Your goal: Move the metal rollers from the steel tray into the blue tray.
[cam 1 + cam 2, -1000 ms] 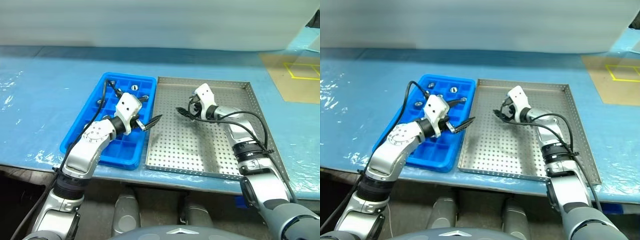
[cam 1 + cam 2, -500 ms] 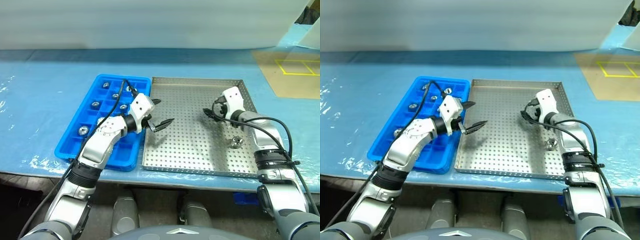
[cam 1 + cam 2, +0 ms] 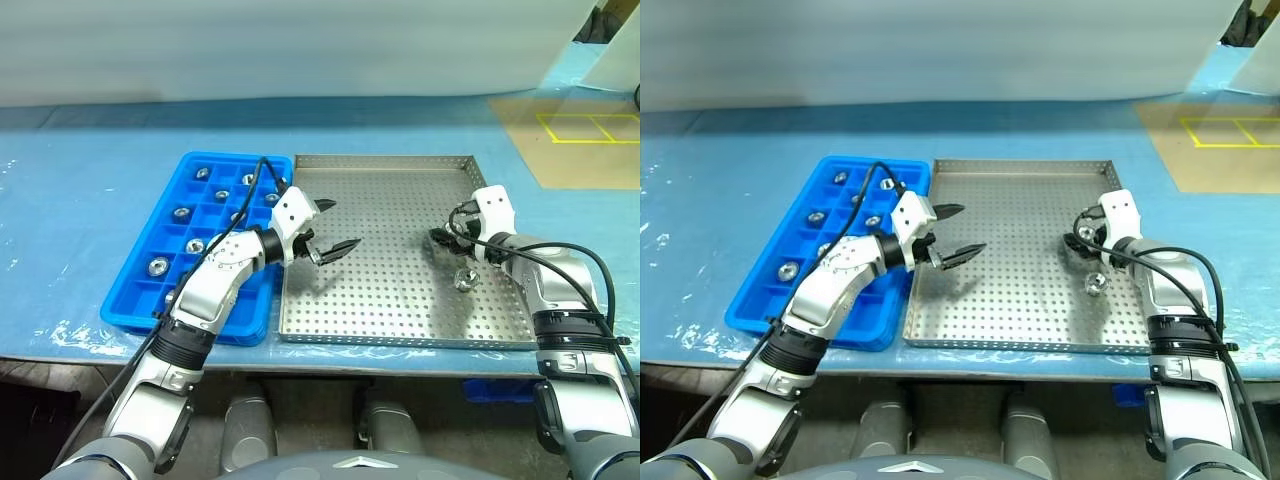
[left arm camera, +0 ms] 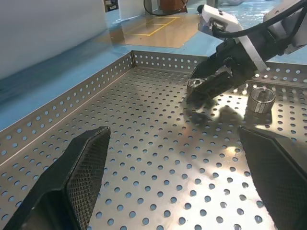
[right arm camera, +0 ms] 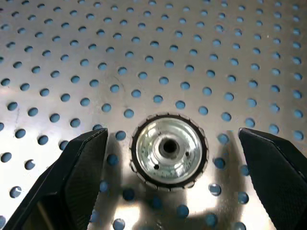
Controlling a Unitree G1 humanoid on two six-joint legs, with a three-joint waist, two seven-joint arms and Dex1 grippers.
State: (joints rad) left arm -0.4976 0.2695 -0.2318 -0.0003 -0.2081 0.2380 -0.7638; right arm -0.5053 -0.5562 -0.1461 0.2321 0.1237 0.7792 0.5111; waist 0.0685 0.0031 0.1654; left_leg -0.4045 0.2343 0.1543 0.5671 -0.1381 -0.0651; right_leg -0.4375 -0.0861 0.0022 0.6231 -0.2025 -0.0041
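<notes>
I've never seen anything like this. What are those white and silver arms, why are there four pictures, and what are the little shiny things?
It is a two-armed robot. The two wide pictures come from cameras in its head, looking down over its arms. The two close-ups come from a camera on each wrist, looking out between that gripper's two black fingers.

On the blue-covered table sit a blue tray with small compartments and a steel tray full of holes. The shiny pieces are metal rollers; several already lie in the blue tray, and two show in the steel one.

The left gripper hangs open over the steel tray, holding nothing. The right gripper is open too, with one roller lying on the tray floor between its fingers, not yet gripped. Its likely next move is to close on that roller.
</notes>
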